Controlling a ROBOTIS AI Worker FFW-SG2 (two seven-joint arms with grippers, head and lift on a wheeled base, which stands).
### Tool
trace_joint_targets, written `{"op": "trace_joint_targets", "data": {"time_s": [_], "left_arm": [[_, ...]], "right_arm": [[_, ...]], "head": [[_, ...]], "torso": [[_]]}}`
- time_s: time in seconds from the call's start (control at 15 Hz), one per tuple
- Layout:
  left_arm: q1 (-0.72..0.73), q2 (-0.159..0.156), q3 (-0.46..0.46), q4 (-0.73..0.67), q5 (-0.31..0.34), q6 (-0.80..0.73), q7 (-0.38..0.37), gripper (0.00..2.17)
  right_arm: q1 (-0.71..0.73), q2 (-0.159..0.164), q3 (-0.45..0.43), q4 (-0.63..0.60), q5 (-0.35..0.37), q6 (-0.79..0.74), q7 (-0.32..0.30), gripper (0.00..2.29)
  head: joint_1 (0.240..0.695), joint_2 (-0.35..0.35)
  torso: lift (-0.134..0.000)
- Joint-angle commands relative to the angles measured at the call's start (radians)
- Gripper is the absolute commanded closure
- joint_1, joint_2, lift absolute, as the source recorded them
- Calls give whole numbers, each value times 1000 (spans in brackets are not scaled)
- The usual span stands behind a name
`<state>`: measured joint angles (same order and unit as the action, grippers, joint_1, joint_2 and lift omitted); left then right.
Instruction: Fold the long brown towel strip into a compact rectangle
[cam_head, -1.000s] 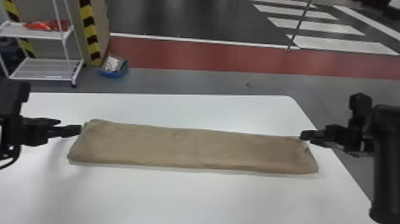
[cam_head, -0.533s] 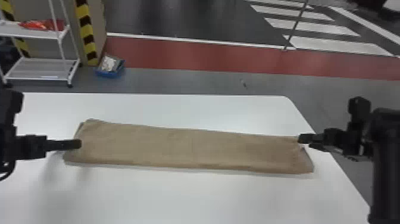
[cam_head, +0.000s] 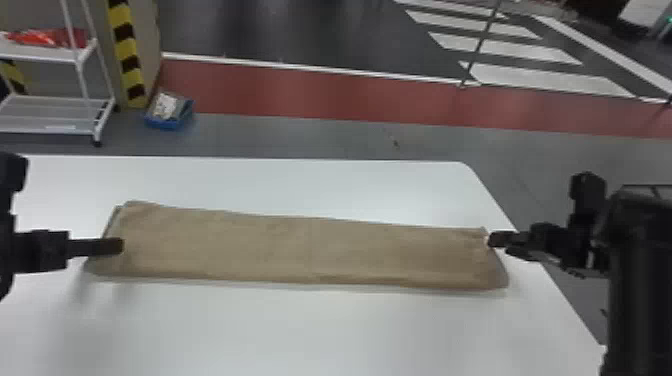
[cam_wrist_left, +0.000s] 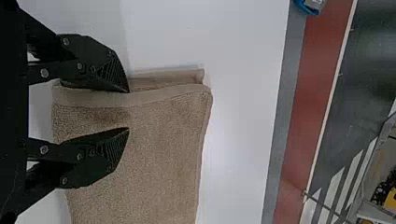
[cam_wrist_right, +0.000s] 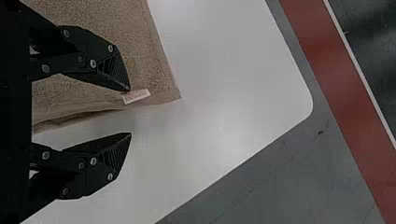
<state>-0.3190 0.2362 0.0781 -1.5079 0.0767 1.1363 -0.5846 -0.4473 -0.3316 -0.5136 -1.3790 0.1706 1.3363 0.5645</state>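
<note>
The brown towel strip (cam_head: 300, 250) lay flat across the white table (cam_head: 300, 330), its layers showing at the end by the left gripper (cam_head: 121, 246). That gripper's fingers stood apart over this end, with towel between their tips. At the opposite end, the right gripper (cam_head: 492, 239) also had its fingers spread, one over the towel beside a small white label (cam_wrist_right: 136, 96), the other over bare tabletop past the edge. Whether either gripper touched the cloth was hard to tell.
</note>
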Motion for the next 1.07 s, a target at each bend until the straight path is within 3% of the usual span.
{"op": "trace_joint_targets", "data": {"time_s": [0.0,0.07,0.27,0.47,0.87,1.0], "left_arm": [[5,8,2,0,0,7,-3,1568],[8,11,6,-2,2,7,-4,1757],[23,35,25,-28,11,7,-54,2000],[41,74,78,-71,26,26,-100,2003],[74,222,193,-103,61,32,-141,2003],[60,241,221,-109,63,90,-153,2003]], "right_arm": [[1,0,-6,0,0,-2,-2,653],[1,0,-10,0,0,-2,-2,653],[5,-1,-20,0,-6,-2,-3,653],[9,0,-25,0,-6,-2,-5,653],[21,-1,-33,0,-25,-9,-5,653],[30,-6,-46,0,-37,-9,-5,653]], "head": [[695,-257],[695,-258],[695,-258],[695,-254],[695,-184],[695,-134]], "torso": [[-124],[-124],[-124],[-124],[-124],[-124]]}}
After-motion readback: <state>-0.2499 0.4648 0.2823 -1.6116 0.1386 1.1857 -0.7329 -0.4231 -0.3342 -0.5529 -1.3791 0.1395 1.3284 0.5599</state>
